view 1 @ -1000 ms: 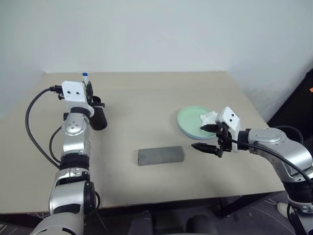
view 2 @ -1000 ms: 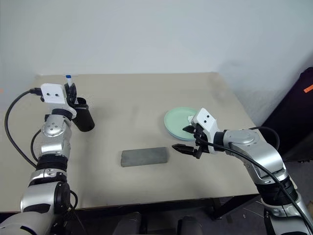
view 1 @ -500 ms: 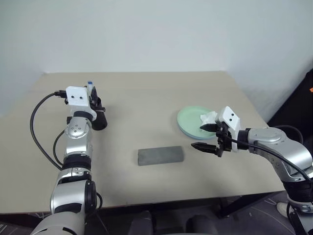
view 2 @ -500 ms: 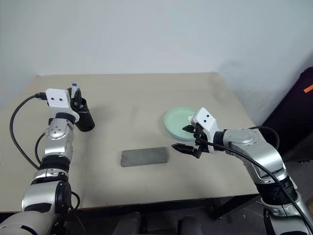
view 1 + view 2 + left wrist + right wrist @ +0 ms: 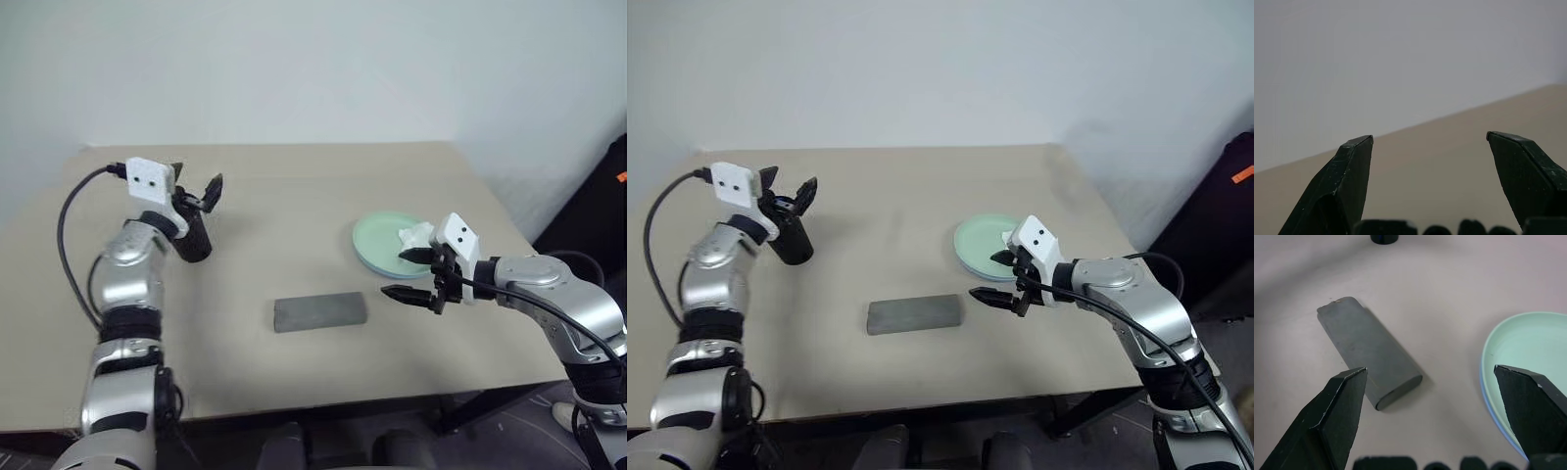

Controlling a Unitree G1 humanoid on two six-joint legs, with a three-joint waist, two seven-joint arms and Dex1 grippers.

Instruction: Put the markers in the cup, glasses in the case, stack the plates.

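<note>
**Status: looks close to finished, nothing in either gripper**

- Left gripper (image 5: 193, 189): jaws spread, empty, hovering just above the black cup (image 5: 193, 239) at roughly 9 o'clock on the table (image 5: 323, 176). No markers lying on the table, and I can't see into the cup, so I judge both are probably in it, unconfirmed.
- Centre, about 6 o'clock: grey case (image 5: 319, 312) lies flat with the lid down. No glasses out on the table; likely inside, can't verify.
- At 3 o'clock: mint green plate (image 5: 377, 240) sits on top with a light blue rim showing under it in the right wrist view, so the plates read as stacked. Crumpled white tissue (image 5: 415, 235) rests on the top plate.
- Right gripper (image 5: 409, 273): jaws wide apart, empty, hanging between case and plates, touching neither.

Left to do, by my read: nothing obvious.
</note>
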